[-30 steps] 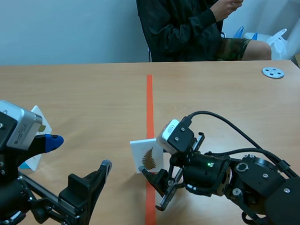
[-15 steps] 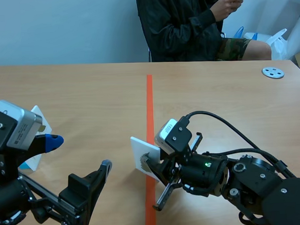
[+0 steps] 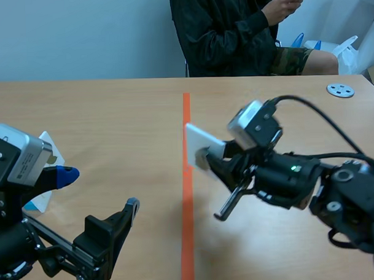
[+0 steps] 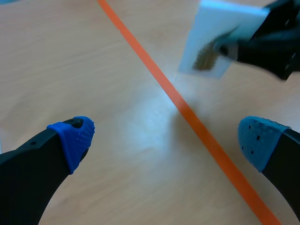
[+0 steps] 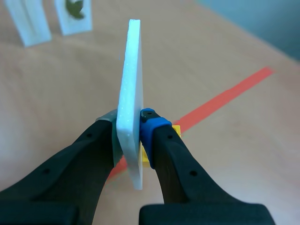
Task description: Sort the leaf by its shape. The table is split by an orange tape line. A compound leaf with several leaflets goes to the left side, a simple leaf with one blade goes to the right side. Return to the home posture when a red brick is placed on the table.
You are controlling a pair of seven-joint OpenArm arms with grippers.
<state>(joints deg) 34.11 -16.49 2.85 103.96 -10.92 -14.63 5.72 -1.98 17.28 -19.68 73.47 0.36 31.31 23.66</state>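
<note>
The wooden table (image 3: 112, 112) runs away to where a person (image 3: 232, 34) sits at the far side, hands up by the chest and nowhere near the work. An orange tape line (image 3: 186, 115) splits the table down its middle. The right arm comes in low. The right gripper (image 3: 206, 158) is closed tight on a white card (image 3: 202, 142), pinching it near its lower edge. The card is lifted off the table and hangs just to the right of the line, tilted. From that arm's own camera the card (image 5: 131, 93) shows edge-on between the two fingers. The left gripper (image 3: 100, 192) hangs low on its own side, spread wide with nothing in it, and from its camera the card's face shows a brownish leaf (image 4: 208, 51). It is blurred, but it looks feathery to me, many small leaflets along a stem, so I'd call it compound. That puts the job at the carrying step, and the card needs to cross the line to the left side and be set down standing. Clear of the other cards (image 5: 72, 14) standing there would be best. A small grey disc (image 3: 340, 90) lies far off to the right.
</note>
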